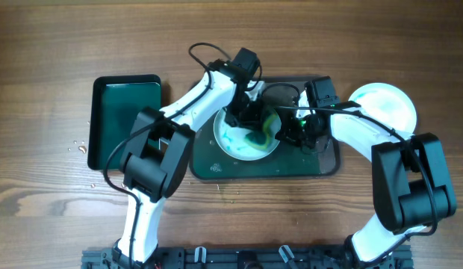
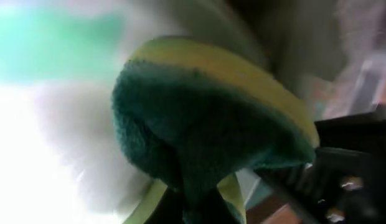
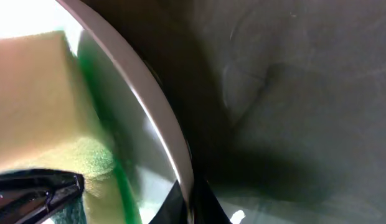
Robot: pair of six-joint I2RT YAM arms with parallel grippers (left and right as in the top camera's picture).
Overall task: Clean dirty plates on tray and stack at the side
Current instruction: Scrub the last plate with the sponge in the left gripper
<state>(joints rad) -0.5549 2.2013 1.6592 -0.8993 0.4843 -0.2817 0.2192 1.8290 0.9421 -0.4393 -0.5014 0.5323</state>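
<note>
Wooden counter carries the tray. On it the left pincer pinches a sponge, pressed onto the smeared plate beneath to scrub. The right pincer seems clamped on its rim, steadying it. Beyond that pincer, a second plate sits off-tray, apparently finished.

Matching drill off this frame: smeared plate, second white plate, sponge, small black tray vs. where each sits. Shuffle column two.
Column 1
1. smeared plate
2. second white plate
3. sponge
4. small black tray

Column 2
A. on the table, right of the large tray
B. on the table, left of the large tray
C. on the large tray
D. in the left pincer, against the smeared plate

Pairs: 1-C, 2-A, 3-D, 4-B
</note>
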